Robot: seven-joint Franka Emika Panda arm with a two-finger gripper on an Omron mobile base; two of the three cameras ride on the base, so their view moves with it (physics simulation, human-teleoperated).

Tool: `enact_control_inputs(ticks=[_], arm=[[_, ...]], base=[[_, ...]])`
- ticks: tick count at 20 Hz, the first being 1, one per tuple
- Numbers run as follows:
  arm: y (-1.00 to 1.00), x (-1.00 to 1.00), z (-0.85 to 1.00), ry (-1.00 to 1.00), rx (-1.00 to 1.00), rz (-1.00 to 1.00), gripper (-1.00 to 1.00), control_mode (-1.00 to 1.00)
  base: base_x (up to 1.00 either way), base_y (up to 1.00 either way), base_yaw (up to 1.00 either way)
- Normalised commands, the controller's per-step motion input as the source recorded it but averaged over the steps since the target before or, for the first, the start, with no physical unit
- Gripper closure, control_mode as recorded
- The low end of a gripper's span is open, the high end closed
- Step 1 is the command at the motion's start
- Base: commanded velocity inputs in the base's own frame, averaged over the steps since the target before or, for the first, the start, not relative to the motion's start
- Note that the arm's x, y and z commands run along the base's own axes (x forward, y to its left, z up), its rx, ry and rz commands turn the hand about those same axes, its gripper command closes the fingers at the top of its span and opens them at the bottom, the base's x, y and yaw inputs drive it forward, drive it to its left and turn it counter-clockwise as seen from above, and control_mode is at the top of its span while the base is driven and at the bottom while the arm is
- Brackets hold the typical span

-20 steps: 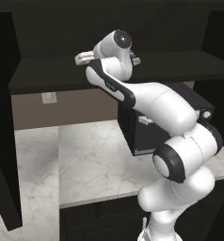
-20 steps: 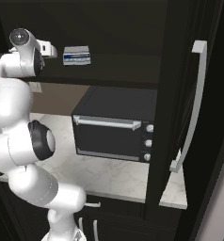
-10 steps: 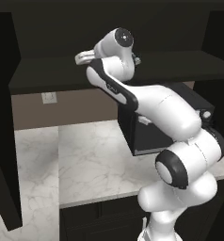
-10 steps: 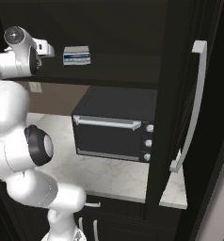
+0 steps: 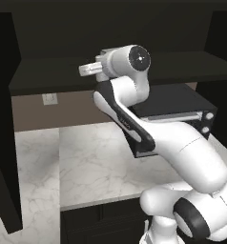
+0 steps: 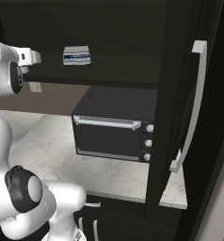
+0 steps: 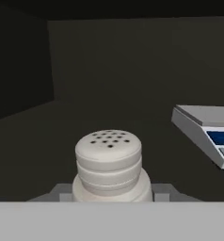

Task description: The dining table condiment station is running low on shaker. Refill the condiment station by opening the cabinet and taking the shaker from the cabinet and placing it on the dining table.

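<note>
pincer point(image 7: 109, 190) clamped on shaker point(image 7: 108, 162), lower centre | inside cabinet point(image 6: 132, 42) | risk: cap (rounded) slipping out, or knocking scale point(image 7: 205, 132) at right while leaving

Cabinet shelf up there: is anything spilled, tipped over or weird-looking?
Nothing stands out. The shaker stands upright between the gripper fingers, and the grey scale sits flat beside it on the dark shelf. No spills.

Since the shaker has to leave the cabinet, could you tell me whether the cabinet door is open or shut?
Open. The cabinet door stands swung outward at the right, its handle facing the camera, and the scale on the inner shelf is exposed.
</note>
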Motion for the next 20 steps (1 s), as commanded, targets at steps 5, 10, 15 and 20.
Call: enact_control_inputs(ticks=[5, 10, 15, 20], arm=[[-0.37, -1.0, 0.74, -0.07, 0.0, 0.0, 1.0, -1.0], [-0.76, -1.0, 0.16, 0.0, 0.01, 0.0, 1.0, -1.0], [-0.89, -1.0, -0.09, 0.0, 0.01, 0.0, 1.0, -1.0], [-0.6, -1.0, -0.26, 0.0, 0.01, 0.0, 1.0, -1.0]], base=[[0.0, 0.0, 0.0], [0.0, 0.0, 0.0], [0.0, 0.0, 0.0], [0.0, 0.0, 0.0]])
